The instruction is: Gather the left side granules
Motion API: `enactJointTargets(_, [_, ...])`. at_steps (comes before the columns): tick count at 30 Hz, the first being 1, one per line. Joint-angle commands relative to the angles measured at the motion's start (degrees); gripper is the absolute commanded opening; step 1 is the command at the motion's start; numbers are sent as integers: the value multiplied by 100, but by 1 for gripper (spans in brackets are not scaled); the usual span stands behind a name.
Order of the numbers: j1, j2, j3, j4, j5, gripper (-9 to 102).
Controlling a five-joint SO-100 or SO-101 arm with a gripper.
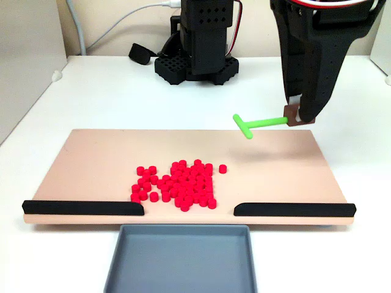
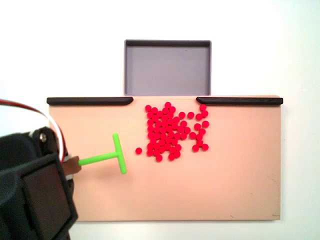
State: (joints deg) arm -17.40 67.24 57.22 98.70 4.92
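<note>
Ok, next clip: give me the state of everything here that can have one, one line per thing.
Gripper: jaws shut on the stem of the green pusher.
Green pusher: held, crossbar toward the granules, apparently raised above the board.
Granules: loose cluster on the board near the gap, one stray beside it.
Grey tray: empty, beyond the gap.
Black rails: along one board edge, gap between them open.
Board: flat on the table.

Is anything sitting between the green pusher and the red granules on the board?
Nothing visible does. Bare board lies between the green pusher, held in the gripper, and the granules; one stray granule sits nearest it.
</note>
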Motion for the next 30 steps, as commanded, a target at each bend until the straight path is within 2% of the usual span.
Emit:
enactJointTargets(1, [-70, 659, 387, 18, -360, 0])
enactJointTargets(17, [211, 2391, 2188, 18, -3727, 0])
enactJointTargets(30, [1266, 3445, 2716, 18, -6899, 0])
